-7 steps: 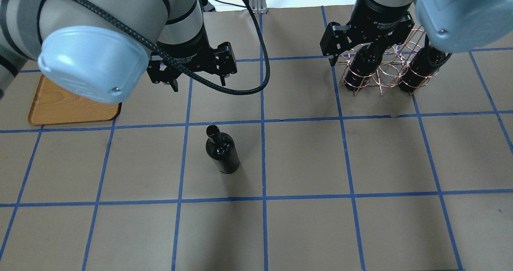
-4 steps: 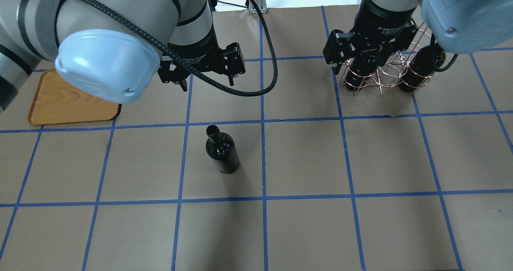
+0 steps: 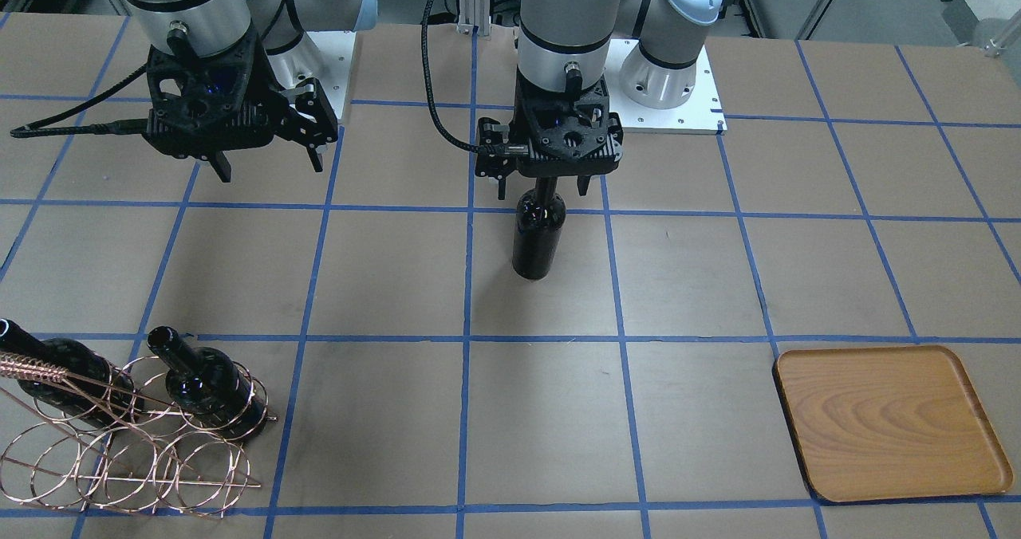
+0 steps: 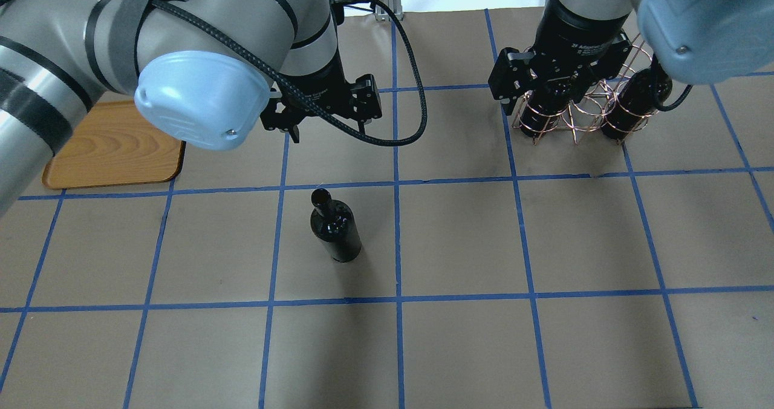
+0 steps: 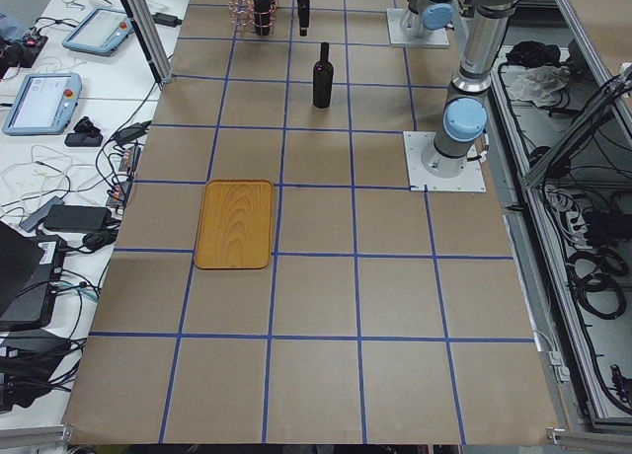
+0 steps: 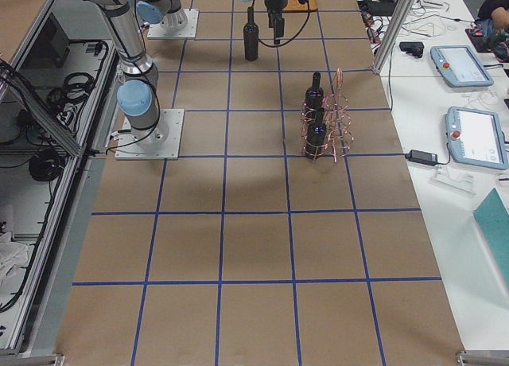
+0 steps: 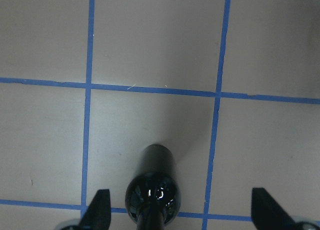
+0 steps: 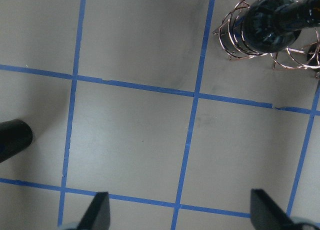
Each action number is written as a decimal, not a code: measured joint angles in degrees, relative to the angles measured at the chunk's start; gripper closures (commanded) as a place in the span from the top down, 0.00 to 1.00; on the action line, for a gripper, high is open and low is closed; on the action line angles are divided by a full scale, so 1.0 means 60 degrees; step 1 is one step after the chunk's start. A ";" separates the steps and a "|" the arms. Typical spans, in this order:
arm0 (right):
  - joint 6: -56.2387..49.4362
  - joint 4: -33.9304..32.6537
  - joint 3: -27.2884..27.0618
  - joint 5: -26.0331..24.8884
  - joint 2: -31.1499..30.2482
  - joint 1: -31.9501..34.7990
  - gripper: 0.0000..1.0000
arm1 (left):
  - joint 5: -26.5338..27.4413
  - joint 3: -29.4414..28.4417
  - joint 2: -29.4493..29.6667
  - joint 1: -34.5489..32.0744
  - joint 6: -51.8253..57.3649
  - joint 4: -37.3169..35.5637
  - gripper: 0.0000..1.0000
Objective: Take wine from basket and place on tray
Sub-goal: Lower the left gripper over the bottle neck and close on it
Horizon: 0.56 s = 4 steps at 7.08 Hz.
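One black wine bottle (image 4: 335, 227) stands upright on the table's middle, also in the front view (image 3: 538, 236). My left gripper (image 3: 545, 188) is open and hovers over it. In the left wrist view the bottle (image 7: 152, 195) shows between the spread fingers, left of centre, untouched. My right gripper (image 3: 271, 168) is open and empty, above bare table, with the basket at the top right of its wrist view (image 8: 272, 22). The copper wire basket (image 3: 120, 443) holds two more bottles (image 3: 207, 387) (image 3: 48, 371). The wooden tray (image 3: 889, 419) lies empty on my left side.
The table is brown paper with a blue tape grid. The arms' white base plate (image 3: 670, 116) sits at the table's robot side. In the overhead view the tray (image 4: 115, 149) is partly behind my left arm's elbow.
My left arm has moved slightly rightward and down above the standing bottle. My right gripper has barely shifted by the basket. The bottles have not moved.
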<state>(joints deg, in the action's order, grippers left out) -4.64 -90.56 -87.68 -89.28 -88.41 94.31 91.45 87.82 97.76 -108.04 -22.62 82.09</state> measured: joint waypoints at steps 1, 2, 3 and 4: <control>0.0006 -0.0006 -0.0026 0.0007 -0.0034 -0.0001 1.00 | -0.0019 0.0059 0.0095 -0.0014 0.0012 -0.0071 1.00; 0.0006 -0.0015 -0.0044 0.0010 -0.0076 0.0000 1.00 | -0.0022 0.0185 0.0157 -0.0020 0.0018 -0.0172 1.00; 0.0001 -0.0032 -0.0060 0.0011 -0.0118 -0.0001 1.00 | -0.0016 0.0356 0.0201 -0.0024 0.0024 -0.0346 1.00; -0.0005 -0.0052 -0.0070 0.0012 -0.0137 0.0000 1.00 | -0.0007 0.0538 0.0224 -0.0025 0.0034 -0.0528 1.00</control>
<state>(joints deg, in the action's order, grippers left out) -4.67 -90.87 -88.10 -89.21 -89.23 94.31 91.41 91.05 99.10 -108.19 -22.42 78.92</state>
